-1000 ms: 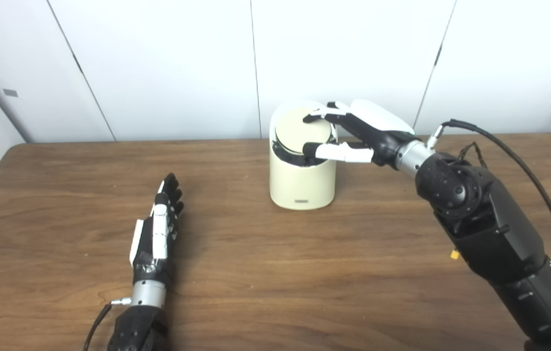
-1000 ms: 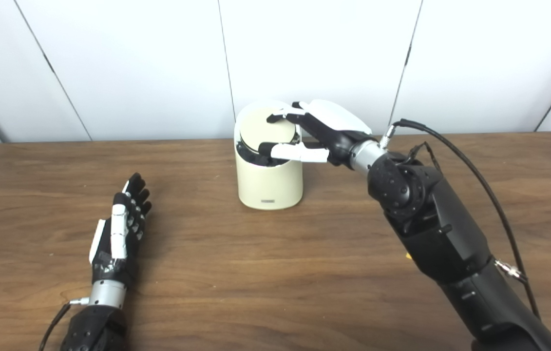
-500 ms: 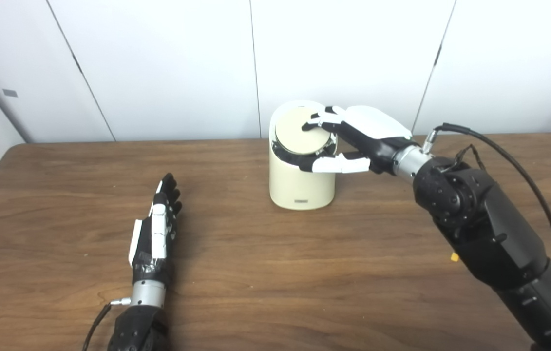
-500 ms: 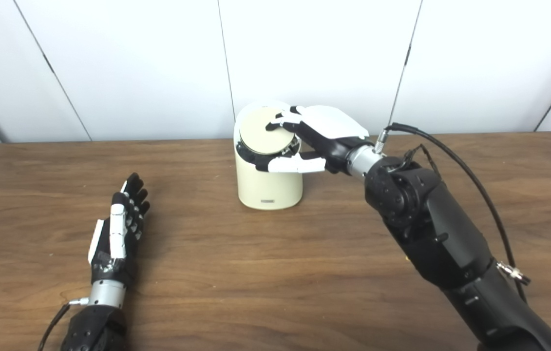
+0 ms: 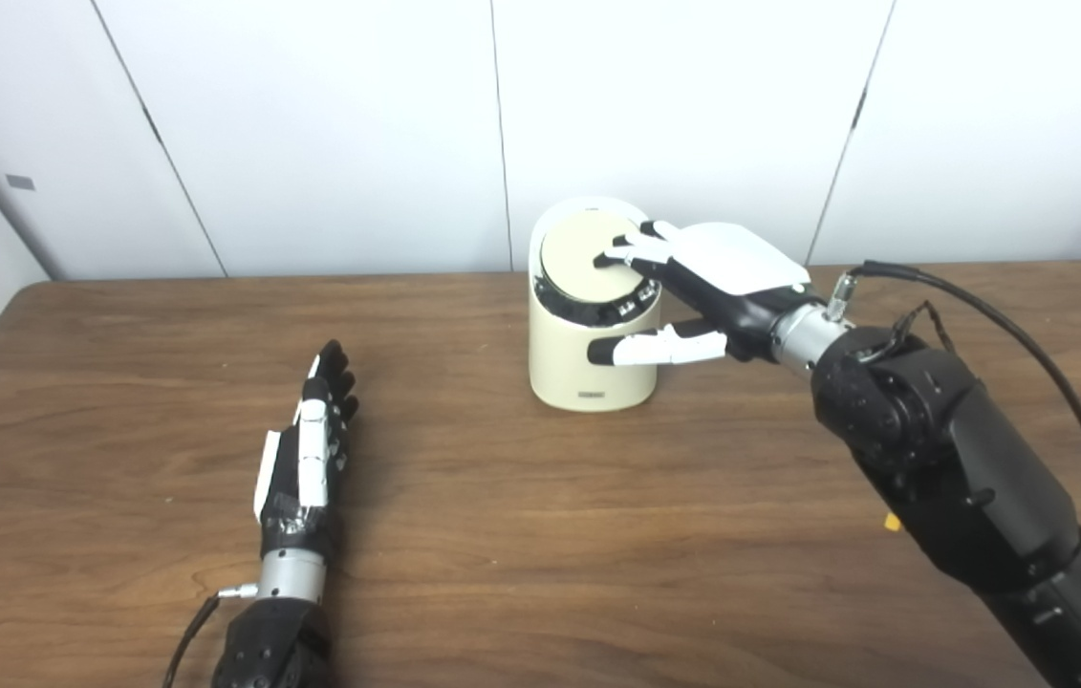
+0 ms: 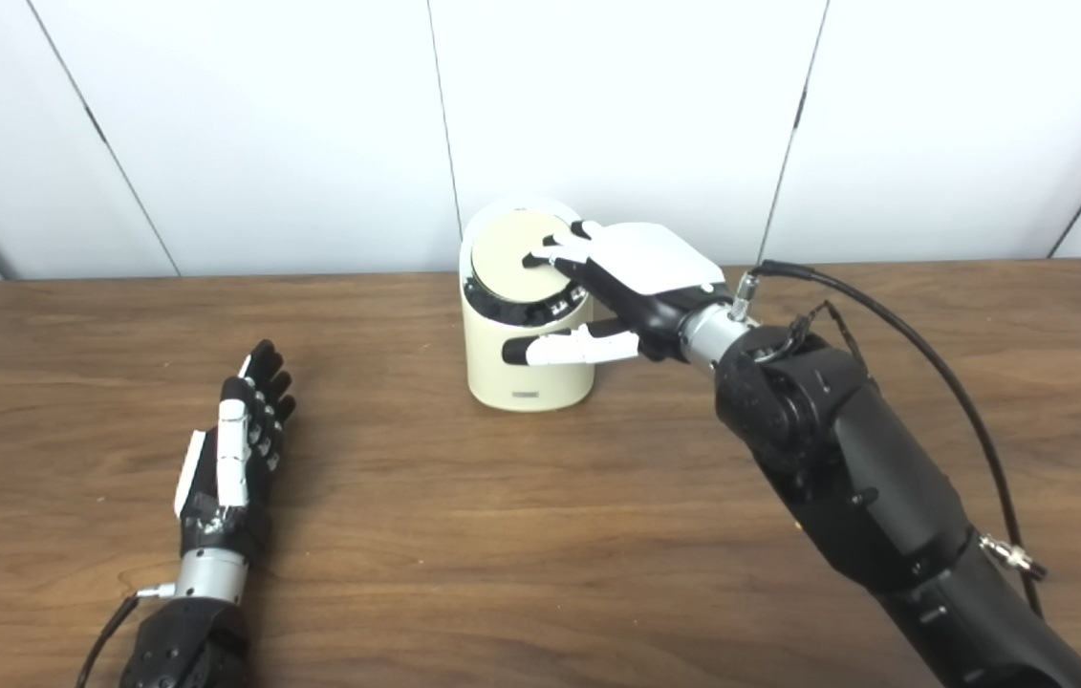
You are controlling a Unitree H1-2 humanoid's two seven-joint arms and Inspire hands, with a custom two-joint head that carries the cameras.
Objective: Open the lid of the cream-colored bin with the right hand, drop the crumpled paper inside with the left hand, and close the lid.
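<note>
Left hand [image 5: 303, 449] lies on its side on the brown wood-grain worktop [image 5: 502, 535] at 8 o'clock, fingers straight and together, holding nothing; idle by the look of it, and no crumpled paper is in view. Cream-colored cylindrical plastic bin [image 5: 593, 358] stands at 12 o'clock. Right hand [image 5: 693, 287] reaches in from 3 o'clock, spread, fingertips [image 5: 618, 258] on its round lid [image 5: 583, 263] and thumb beside the wall, likely pressing the lid home.

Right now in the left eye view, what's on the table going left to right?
Left hand → bin → right hand, its fingers on the lid.
</note>
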